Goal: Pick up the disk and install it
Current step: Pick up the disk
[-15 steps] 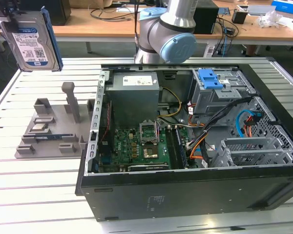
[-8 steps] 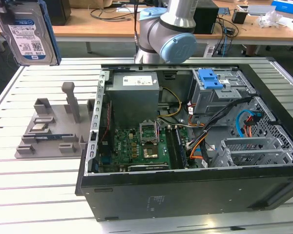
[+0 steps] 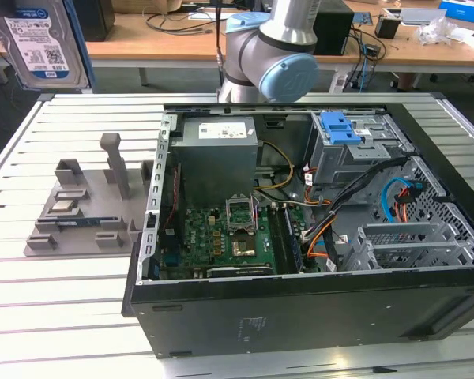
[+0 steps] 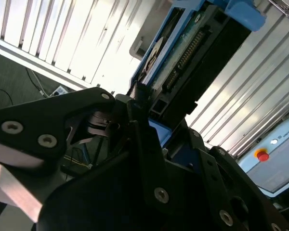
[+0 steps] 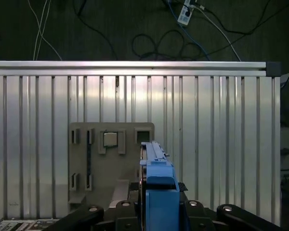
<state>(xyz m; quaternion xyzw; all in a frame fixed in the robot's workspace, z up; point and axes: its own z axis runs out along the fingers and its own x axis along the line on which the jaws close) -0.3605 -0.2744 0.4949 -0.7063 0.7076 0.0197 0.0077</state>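
Above a slatted aluminium surface [image 5: 221,144], the claw [image 5: 159,186] grips the disk [image 5: 156,163], seen edge-on in the first wrist view, long axis running straight out from its grip. In the exterior view the disk [image 3: 43,39] stands on end at ten o'clock from the open computer case [image 3: 300,316], label to the camera, long axis twelve to six. Loose cables [image 5: 154,38] trail over dark floor [image 5: 86,29]; wooden desks [image 3: 158,47] line the room.
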